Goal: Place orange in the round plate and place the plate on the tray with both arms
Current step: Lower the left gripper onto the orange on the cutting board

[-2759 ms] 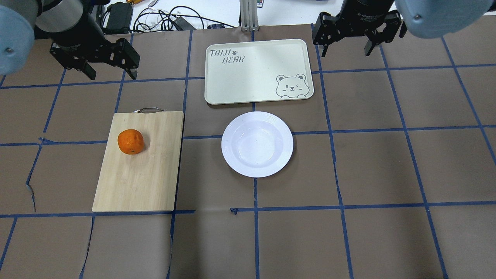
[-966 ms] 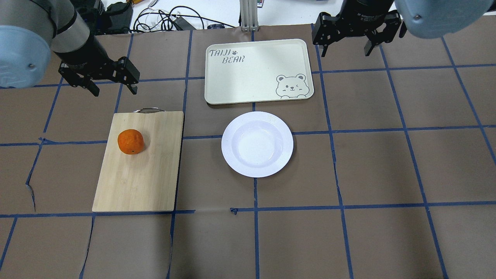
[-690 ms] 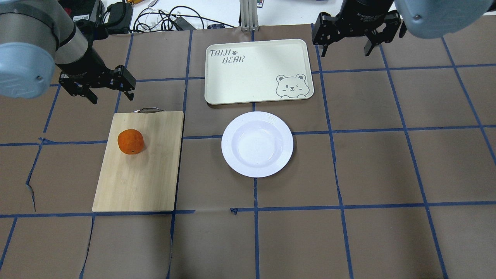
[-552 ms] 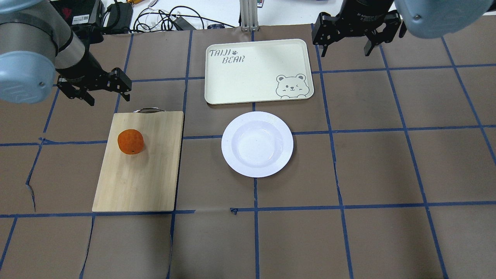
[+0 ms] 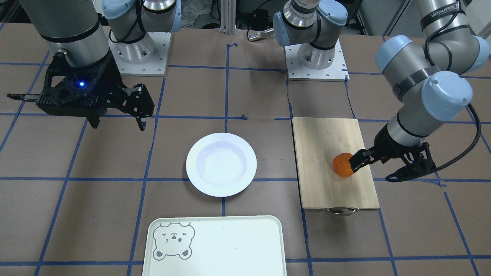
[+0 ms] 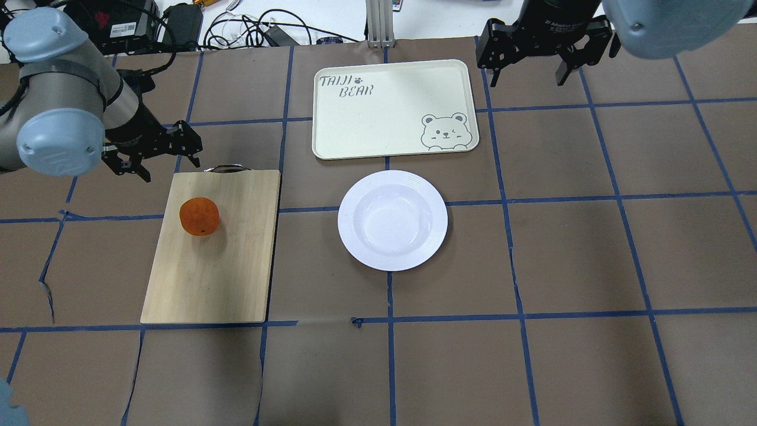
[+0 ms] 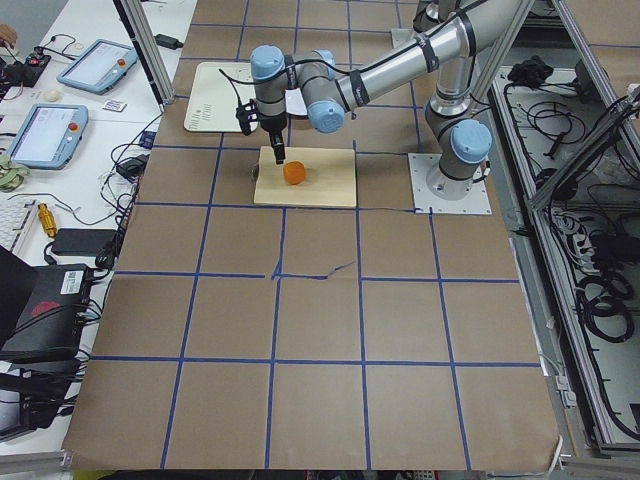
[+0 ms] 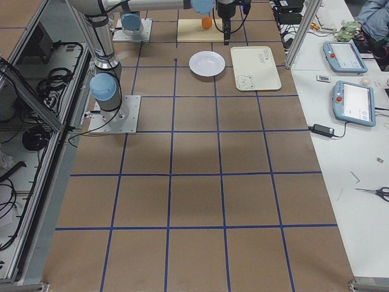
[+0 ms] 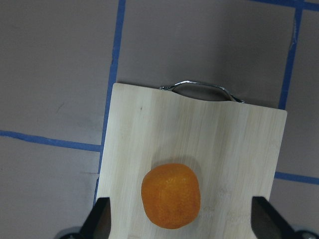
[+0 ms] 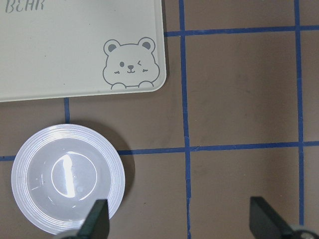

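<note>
Left fingers (image 9: 99, 220) spread astride the orange (image 9: 171, 195), seemingly above it; right fingers (image 10: 97, 221) spread too, clear of the round plate (image 10: 30, 164)

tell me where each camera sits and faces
Front-facing: across the table, facing arm bases; orange on right.
Overhead: behind robot, looking down; same orange on left.
Exterior left: table end, left arm near.
Exterior right: opposite end, right arm near.
Left wrist: over orange, fingers showing.
Right wrist: over round plate, tray; fingers too.
</note>
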`<control>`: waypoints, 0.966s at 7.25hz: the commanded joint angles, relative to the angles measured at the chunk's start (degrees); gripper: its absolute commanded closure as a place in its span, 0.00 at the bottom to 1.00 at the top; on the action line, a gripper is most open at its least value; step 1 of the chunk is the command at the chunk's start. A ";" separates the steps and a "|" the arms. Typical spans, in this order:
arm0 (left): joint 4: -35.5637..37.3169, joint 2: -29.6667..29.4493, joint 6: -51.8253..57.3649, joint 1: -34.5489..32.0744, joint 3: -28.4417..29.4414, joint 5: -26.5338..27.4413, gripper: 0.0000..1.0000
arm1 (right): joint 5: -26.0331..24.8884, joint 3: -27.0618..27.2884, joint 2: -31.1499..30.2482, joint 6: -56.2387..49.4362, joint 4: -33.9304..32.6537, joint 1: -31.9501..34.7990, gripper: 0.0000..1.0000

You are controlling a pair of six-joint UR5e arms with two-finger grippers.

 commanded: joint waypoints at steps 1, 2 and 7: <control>1.22 -3.63 -2.65 0.18 -0.96 0.01 0.00 | 0.00 0.00 -0.01 0.05 -0.05 0.00 0.00; 3.41 -6.00 -2.57 0.18 -1.31 0.02 0.00 | 0.00 0.00 -0.01 0.05 -0.05 0.00 0.00; 2.83 -7.87 -5.10 0.01 -3.86 0.54 0.00 | 0.00 0.00 -0.01 0.05 0.04 0.00 0.00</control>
